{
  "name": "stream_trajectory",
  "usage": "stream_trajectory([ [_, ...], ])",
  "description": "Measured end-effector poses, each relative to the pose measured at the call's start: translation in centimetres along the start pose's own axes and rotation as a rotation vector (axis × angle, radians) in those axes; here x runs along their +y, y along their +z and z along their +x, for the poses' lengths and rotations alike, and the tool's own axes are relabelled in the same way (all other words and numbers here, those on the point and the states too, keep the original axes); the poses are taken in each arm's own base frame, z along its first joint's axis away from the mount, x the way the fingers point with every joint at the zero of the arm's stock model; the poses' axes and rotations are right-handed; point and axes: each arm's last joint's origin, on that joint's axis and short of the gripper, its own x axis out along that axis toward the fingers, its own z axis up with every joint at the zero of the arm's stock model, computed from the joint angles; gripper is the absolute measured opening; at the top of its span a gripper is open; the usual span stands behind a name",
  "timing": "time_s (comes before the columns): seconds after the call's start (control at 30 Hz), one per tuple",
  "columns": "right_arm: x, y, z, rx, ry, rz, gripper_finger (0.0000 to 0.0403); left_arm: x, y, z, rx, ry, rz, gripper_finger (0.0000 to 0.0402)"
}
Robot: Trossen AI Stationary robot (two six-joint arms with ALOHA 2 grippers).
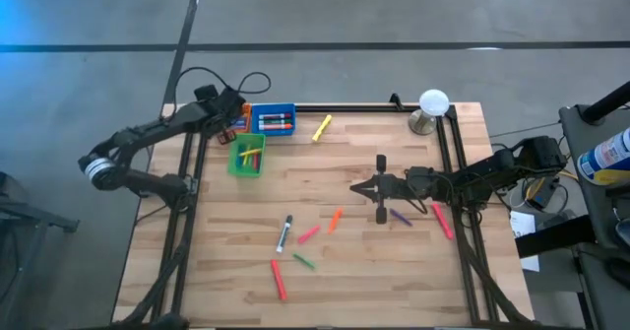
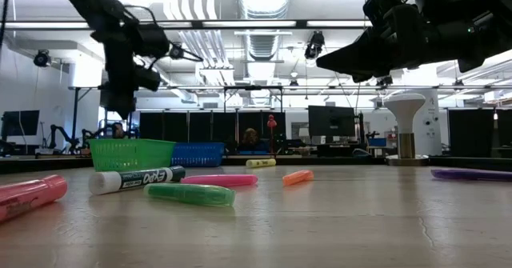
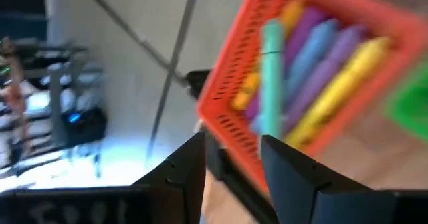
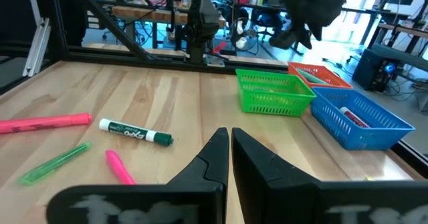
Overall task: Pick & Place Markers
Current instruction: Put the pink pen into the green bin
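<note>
The left gripper [image 3: 231,164] hung over the red bin [image 3: 321,70] at the table's far left corner, its two dark fingers [image 3: 184,167] spread apart with nothing between them. Below them the bin held several markers: a teal marker [image 3: 271,77] lying just under the fingers, with purple, blue and yellow ones packed beside it. In the high view the left arm [image 1: 148,138] came in from the left edge, bent back at its elbow beside the table, and reached forward so that its wrist sat above the bins.

The right gripper [image 1: 359,187] was pressed together, holding nothing, and hovered above the middle of the table [image 1: 394,271]. Its arm stretched in from the right edge, nearly level, pointing left.

The green bin [image 1: 246,157] stood just beside the blue bin [image 1: 273,120], each with markers inside. Loose markers lay scattered on the wood: a yellow marker [image 1: 322,127] near the blue bin, a white-barrelled marker [image 1: 284,232], a pink marker [image 1: 309,234], an orange marker [image 1: 336,219], a green marker [image 1: 303,261] and a red marker [image 1: 279,280] toward the front, a purple marker [image 1: 400,216] and another red one under the right arm. A white lamp [image 1: 431,108] stood at the far right corner.
</note>
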Motion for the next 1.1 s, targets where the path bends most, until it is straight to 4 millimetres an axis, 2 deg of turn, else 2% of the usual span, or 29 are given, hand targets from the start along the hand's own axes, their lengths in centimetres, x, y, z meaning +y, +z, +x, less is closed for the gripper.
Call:
stream_trajectory([
  [0.1, 0.0, 0.0, 0.0, -0.003, 0.006, 0.014, 0.0013, -1.3, -0.7, -1.7, -0.074, -0.063, -0.006, 0.0127],
  [0.23, 0.1, 0.0, 0.0, -0.007, 0.036, 0.021, 0.0013, -3.2, -1.2, -3.9, -0.248, -0.208, -0.091, 0.0087],
  [0.37, 0.2, 0.1, 0.0, -0.009, 0.082, 0.032, 0.0013, -5.9, -1.4, -6.1, -0.424, -0.402, -0.166, 0.0045],
  [0.53, 0.2, 0.0, 0.0, -0.004, 0.081, 0.043, 0.0013, -9.5, -1.9, -9.1, -0.502, -0.525, -0.2, 0.0007],
  [0.73, 0.2, 0.0, 0.0, -0.004, 0.081, 0.044, 0.0013, -12.9, -2.7, -12.2, -0.537, -0.633, -0.237, 0.0002],
  [0.87, 0.2, 0.0, 0.0, -0.004, 0.08, 0.044, 0.0013, -14.3, -2.7, -13.9, -0.526, -0.716, -0.288, 0.0002],
  [1.1, 0.2, 0.0, 0.0, -0.003, 0.081, 0.042, 0.0013, -17.2, -1.8, -16.5, -0.504, -0.781, -0.266, 0.0005],
])
